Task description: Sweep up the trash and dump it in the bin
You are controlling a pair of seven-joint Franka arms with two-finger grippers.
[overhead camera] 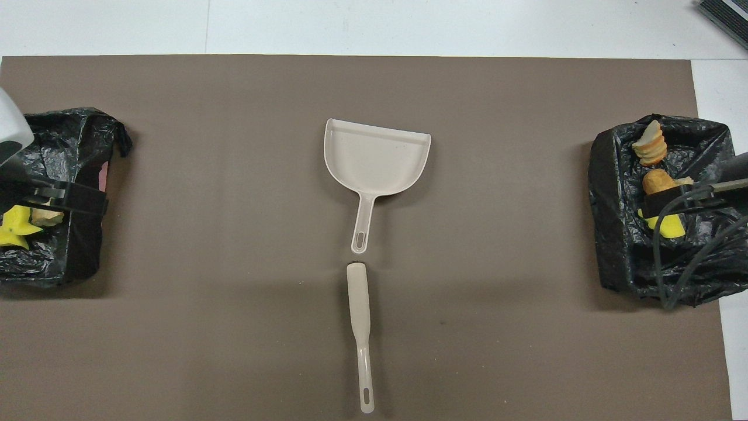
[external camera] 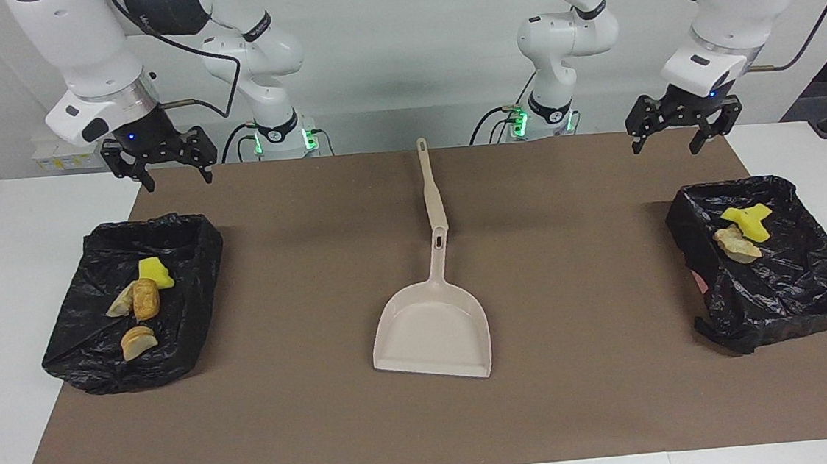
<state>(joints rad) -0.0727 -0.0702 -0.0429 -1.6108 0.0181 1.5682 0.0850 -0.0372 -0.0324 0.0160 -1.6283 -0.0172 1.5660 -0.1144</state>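
Observation:
Trash lies in two black-bag-lined bins. In the bin (external camera: 192, 323) at the right arm's end sit a yellow sponge piece (external camera: 155, 273) and three tan bread-like chunks (external camera: 144, 299). The bin (external camera: 794, 283) at the left arm's end holds a yellow sponge piece (external camera: 748, 220) and a tan chunk (external camera: 735, 243). My right gripper (external camera: 179, 180) hangs open and empty, high over its bin. My left gripper (external camera: 665, 146) hangs the same way over the other bin, open and empty.
A beige dustpan (external camera: 432, 330) lies mid-table on the brown mat (external camera: 581, 396), its mouth facing away from the robots. The beige brush (external camera: 430, 186) lies in line with the pan's handle, nearer the robots. White table surrounds the mat.

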